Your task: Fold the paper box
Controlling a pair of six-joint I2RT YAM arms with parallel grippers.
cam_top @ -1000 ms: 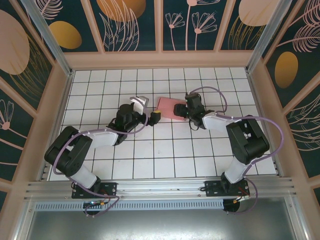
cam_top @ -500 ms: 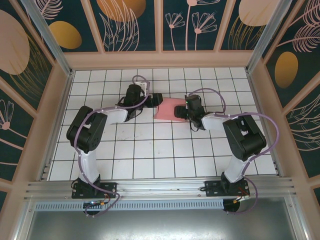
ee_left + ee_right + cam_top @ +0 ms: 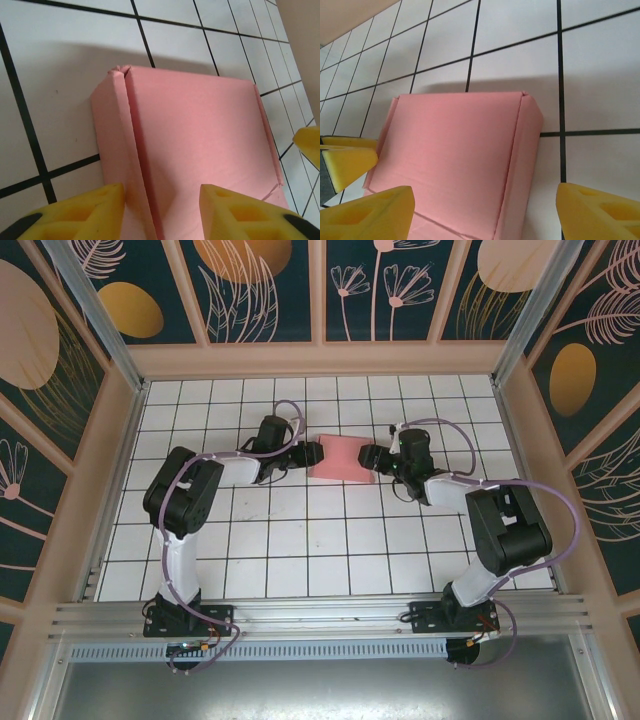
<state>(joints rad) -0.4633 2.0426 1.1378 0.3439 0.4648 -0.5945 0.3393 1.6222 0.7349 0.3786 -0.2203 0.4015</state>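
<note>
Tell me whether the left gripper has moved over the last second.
Yes. In the top view, the left gripper shifted toward the back wall and now sits at the paper box's left edge.

Left gripper (image 3: 314,454) and right gripper (image 3: 368,457) are blocking the left and right ends of the paper box (image 3: 342,457), jaws spread. Tiled table (image 3: 300,550) is lying open along its near and far sides.

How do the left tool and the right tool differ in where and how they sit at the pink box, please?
The left tool sits at the box's left end, the right tool at its right end. Judging by each wrist view, the left tool is opened less wide than the right tool. Both are open, yellow-tipped, and face each other across the box.
</note>
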